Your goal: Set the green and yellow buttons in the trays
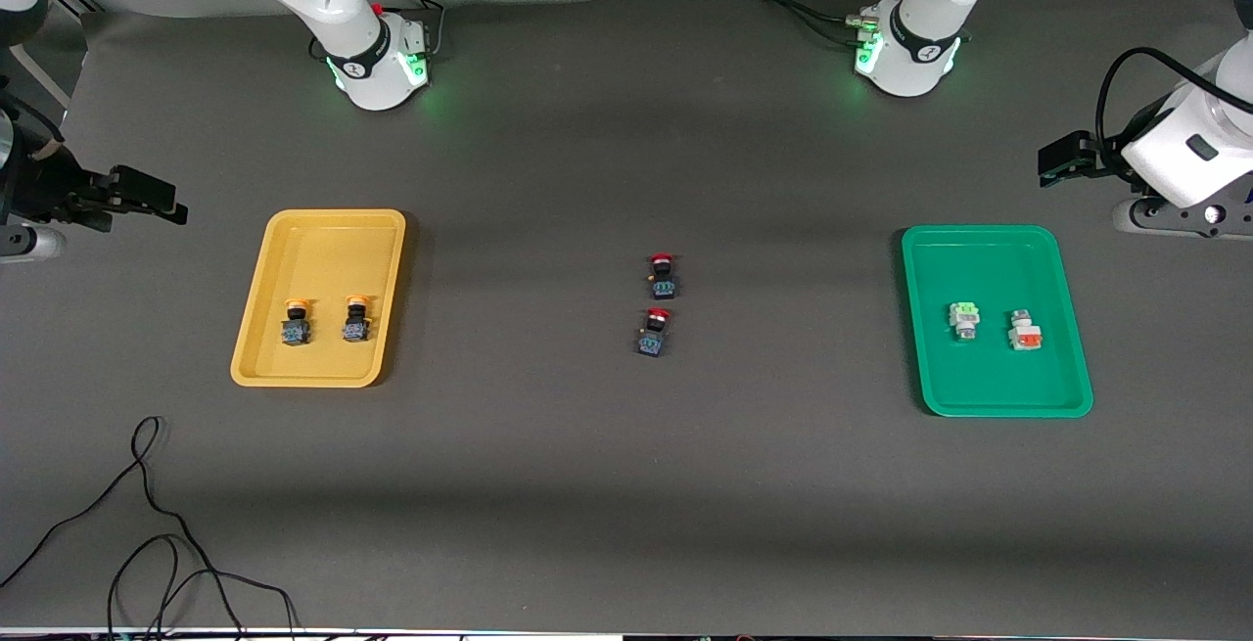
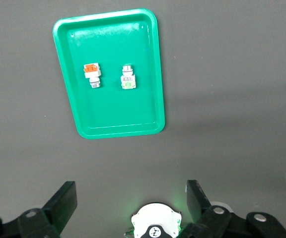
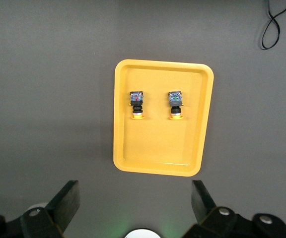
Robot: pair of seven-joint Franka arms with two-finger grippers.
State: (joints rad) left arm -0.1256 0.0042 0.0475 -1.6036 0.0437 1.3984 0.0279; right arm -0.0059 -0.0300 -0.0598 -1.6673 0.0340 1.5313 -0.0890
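— Looking down from the front, what do we have on the desk [image 1: 607, 484]?

— We see a yellow tray [image 1: 256, 347] toward the right arm's end, holding two yellow-capped buttons [image 1: 297, 322] side by side. A green tray [image 1: 1067, 367] lies toward the left arm's end with a green-faced white button [image 1: 964, 319] and an orange-faced white button [image 1: 1025, 332] in it, close together but apart. Between the trays, two red-capped buttons [image 1: 662, 276] lie on the bare desk, one nearer the camera than the other.

— And the left wrist view?

— We see the left end effector [image 2: 130, 208] spread wide and holding nothing, raised above bare desk just beside the green tray.

— The right wrist view?

— The right end effector [image 3: 135, 206] is likewise wide open and empty, up over bare desk next to the yellow tray. A black cable [image 3: 272, 25] loops on the desk well apart from the tray.
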